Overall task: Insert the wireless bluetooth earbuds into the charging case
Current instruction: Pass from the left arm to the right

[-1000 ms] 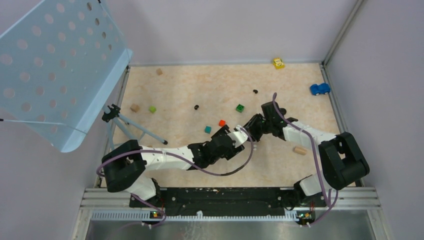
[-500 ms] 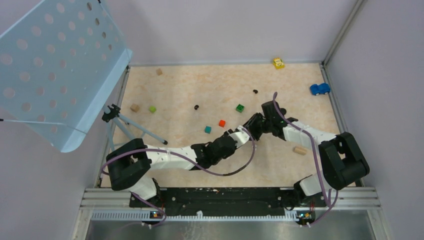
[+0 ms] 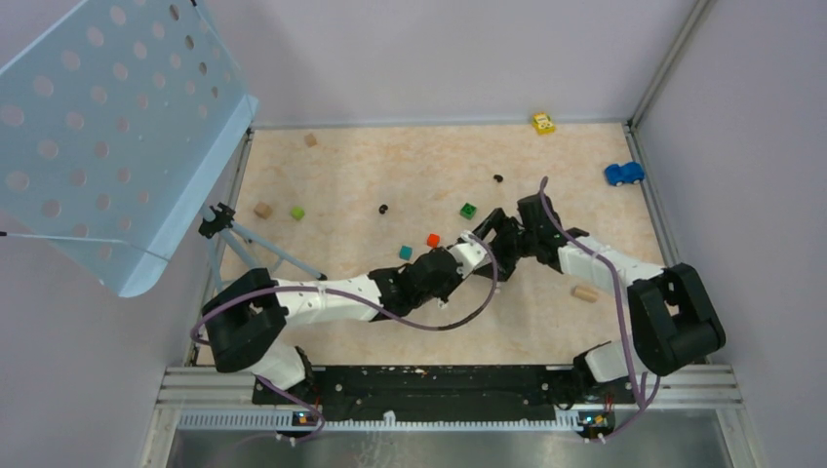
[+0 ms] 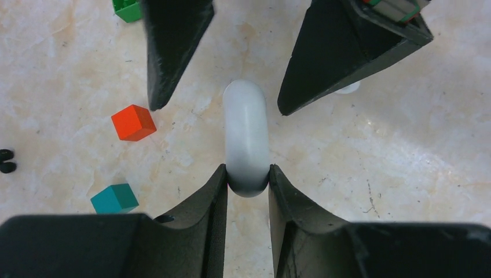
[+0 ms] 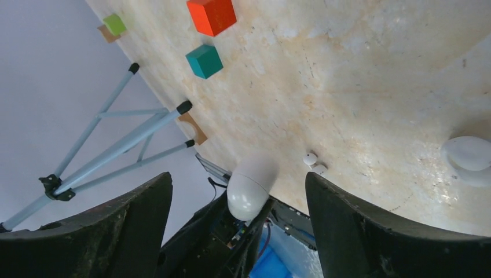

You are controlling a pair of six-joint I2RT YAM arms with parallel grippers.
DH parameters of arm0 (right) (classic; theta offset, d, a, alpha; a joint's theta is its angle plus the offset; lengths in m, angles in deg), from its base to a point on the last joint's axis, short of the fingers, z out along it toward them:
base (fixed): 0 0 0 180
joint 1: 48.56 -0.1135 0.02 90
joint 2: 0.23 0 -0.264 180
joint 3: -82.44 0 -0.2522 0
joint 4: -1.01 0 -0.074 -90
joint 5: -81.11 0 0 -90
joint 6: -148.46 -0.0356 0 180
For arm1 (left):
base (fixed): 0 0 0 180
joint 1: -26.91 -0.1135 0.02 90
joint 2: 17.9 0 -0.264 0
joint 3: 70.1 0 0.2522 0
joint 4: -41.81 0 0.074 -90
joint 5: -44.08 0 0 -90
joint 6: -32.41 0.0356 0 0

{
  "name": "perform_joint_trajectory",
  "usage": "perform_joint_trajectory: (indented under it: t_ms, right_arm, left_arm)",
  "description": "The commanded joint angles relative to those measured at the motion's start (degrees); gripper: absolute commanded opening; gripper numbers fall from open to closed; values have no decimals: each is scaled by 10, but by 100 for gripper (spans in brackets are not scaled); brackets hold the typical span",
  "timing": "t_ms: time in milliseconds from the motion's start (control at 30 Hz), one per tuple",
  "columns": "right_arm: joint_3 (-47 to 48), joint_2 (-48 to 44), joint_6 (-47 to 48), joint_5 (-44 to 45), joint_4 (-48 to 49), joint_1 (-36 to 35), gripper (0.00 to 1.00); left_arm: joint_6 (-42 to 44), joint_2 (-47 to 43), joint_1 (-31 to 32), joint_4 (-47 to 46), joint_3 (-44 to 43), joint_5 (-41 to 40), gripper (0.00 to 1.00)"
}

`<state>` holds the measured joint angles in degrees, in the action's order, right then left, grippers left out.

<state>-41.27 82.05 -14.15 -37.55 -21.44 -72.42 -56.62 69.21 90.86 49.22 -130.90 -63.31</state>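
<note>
White and capsule-shaped, the charging case (image 4: 246, 136) is pinched at its near end between the fingers of my left gripper (image 4: 247, 172), its length pointing straight away from that wrist. It hangs above the tabletop (image 4: 405, 150). My right gripper (image 4: 218, 109) faces it from the opposite side with its fingers spread wide, one on each side of the case's far end and neither touching it.

On the right wrist camera I see one white earbud (image 5: 313, 162) lying on the table close to the case. A larger white rounded piece (image 5: 469, 155) sits at the right edge of that view; I cannot tell what it is.

One of the black earbuds (image 3: 383, 209) lies mid-table and the other (image 3: 498, 178) farther back, both well apart from the grippers.

An orange cube (image 4: 133, 122) and a teal cube (image 4: 114, 198) lie left of the case, with a green cube (image 4: 128, 8) beyond them.
</note>
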Motion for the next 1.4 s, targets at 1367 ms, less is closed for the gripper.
perform_joint_trajectory:
  t_ms: [1367]
  right_arm:
    - [-226, -214, -3, -38, 632, 43, 61]
  left_arm:
    - [-676, -7, -291, -324, -9, 630, 0]
